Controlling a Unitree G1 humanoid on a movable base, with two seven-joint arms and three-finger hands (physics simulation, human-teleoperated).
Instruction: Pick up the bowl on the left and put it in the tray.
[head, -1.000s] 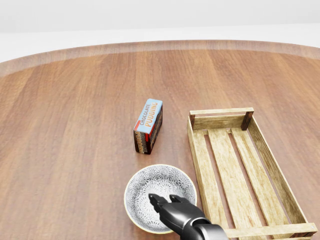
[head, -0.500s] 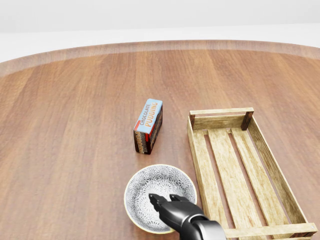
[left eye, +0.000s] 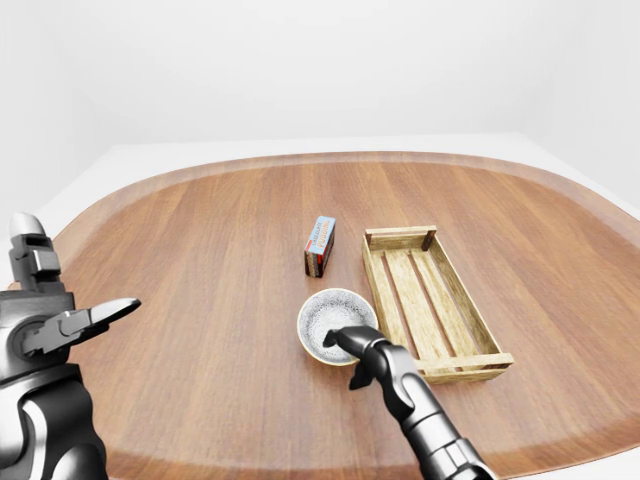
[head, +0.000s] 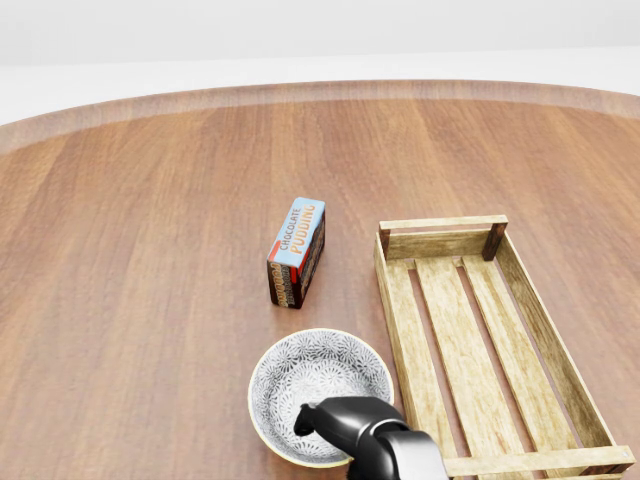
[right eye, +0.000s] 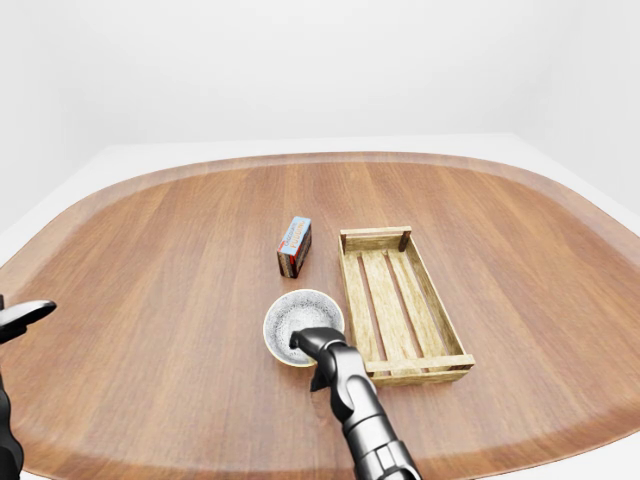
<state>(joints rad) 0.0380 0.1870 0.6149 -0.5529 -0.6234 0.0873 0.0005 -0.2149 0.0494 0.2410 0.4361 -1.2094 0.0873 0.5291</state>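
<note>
1. the round white bowl with a grey speckled pattern (head: 305, 372) sits upright on the brown wooden table (head: 140, 260), at the bottom middle of the head view.
2. the pale slatted wooden tray (head: 398, 320) lies just beside the bowl on its right, its long side running up the view.
3. the black right hand (head: 345, 422) enters from the bottom edge, with its fingers curled down over the bowl's lower-right rim and into the bowl. the thumb is hidden, so i cannot tell whether it grips the rim.
4. the blue and brown chocolate pudding box (head: 297, 250) stands on a short end above the bowl, apart from it and left of the tray's top end.
5. the grey left hand (left eye: 65, 325) is raised at the left edge of the left-eye view, well apart from the bowl, fingers spread wide and holding nothing.
</note>
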